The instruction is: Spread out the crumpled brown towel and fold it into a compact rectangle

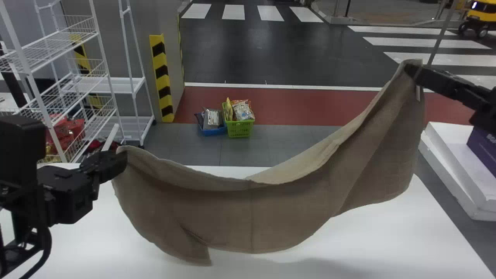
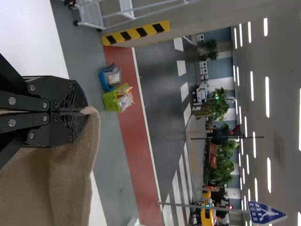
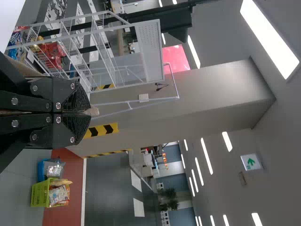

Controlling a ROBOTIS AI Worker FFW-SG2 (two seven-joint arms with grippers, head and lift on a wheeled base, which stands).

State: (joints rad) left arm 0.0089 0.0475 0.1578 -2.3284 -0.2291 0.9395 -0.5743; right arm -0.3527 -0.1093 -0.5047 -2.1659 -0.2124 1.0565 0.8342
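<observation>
The brown towel (image 1: 263, 217) hangs stretched between both grippers above the white table, sagging in the middle, with a loose corner low at the left. At the left, my left gripper (image 1: 123, 157) is shut on one upper corner. Higher and farther off at the right, my right gripper (image 1: 414, 71) is shut on the other. In the left wrist view the left gripper (image 2: 84, 112) pinches the edge of the towel (image 2: 70, 174), which drapes from its fingers. In the right wrist view the right gripper (image 3: 89, 112) holds a small tip of towel (image 3: 94, 112).
The white table (image 1: 348, 240) lies below the towel. Wire shelving (image 1: 81, 77) stands beyond it at the left. Blue and green baskets (image 1: 239, 128) sit on the floor behind. White slabs (image 1: 457, 170) with a purple box (image 1: 482, 149) are at the right.
</observation>
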